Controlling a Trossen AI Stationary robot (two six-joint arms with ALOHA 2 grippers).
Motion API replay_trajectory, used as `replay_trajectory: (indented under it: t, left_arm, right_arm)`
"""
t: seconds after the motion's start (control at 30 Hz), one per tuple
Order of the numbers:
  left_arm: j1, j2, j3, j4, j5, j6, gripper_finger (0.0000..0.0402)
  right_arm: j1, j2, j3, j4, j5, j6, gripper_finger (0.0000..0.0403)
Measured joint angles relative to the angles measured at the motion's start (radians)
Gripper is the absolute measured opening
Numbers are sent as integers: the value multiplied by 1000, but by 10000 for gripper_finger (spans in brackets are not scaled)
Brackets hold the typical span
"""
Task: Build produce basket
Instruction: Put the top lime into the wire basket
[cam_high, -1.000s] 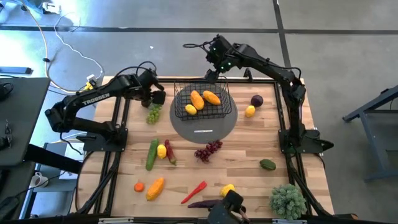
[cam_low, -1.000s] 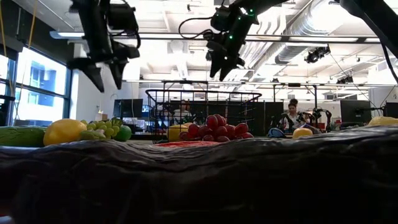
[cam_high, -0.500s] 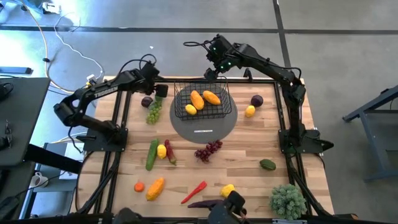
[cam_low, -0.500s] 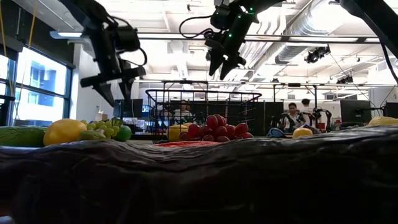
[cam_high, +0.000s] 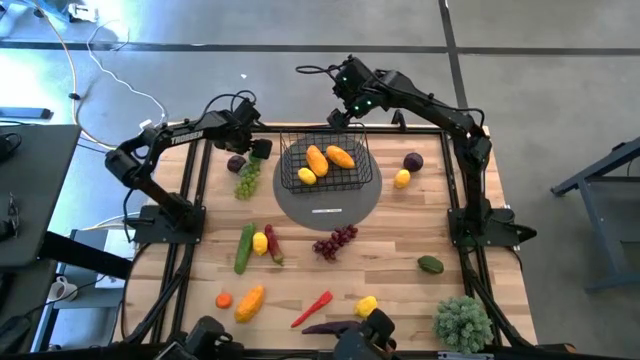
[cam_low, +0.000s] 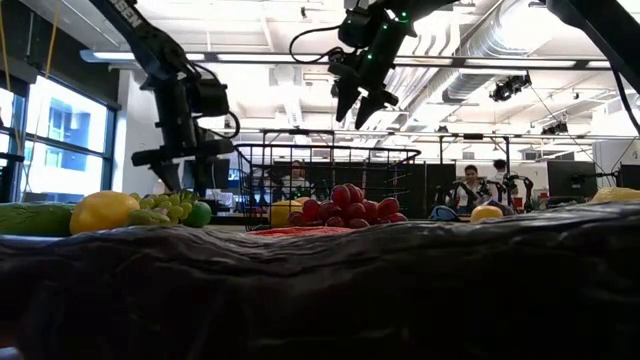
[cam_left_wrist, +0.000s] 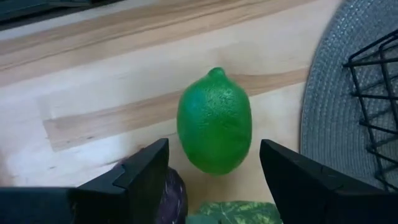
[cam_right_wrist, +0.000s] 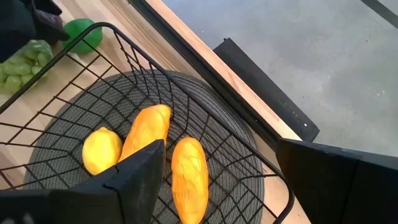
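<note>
The left claw (cam_left_wrist: 211, 171) is hanging released over a green lime (cam_left_wrist: 214, 121) lying on the worktop (cam_left_wrist: 93, 74) beside the basket (cam_high: 328, 160). The right claw (cam_right_wrist: 221, 180), also released, is waiting above the basket. Next, the left claw needs lowering around the lime and clenching.

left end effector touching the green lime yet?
Apart. In the left wrist view, the open left end effector straddles the green lime, with bare table visible between each finger and the fruit.
</note>
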Motion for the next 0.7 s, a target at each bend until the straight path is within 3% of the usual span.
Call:
replay_trajectory:
  t: [0.7]
  left_arm:
    - [1, 124, 1, 86, -5, -4, 241]
  right_arm:
    - [1, 0, 0, 1, 0, 49, 288]
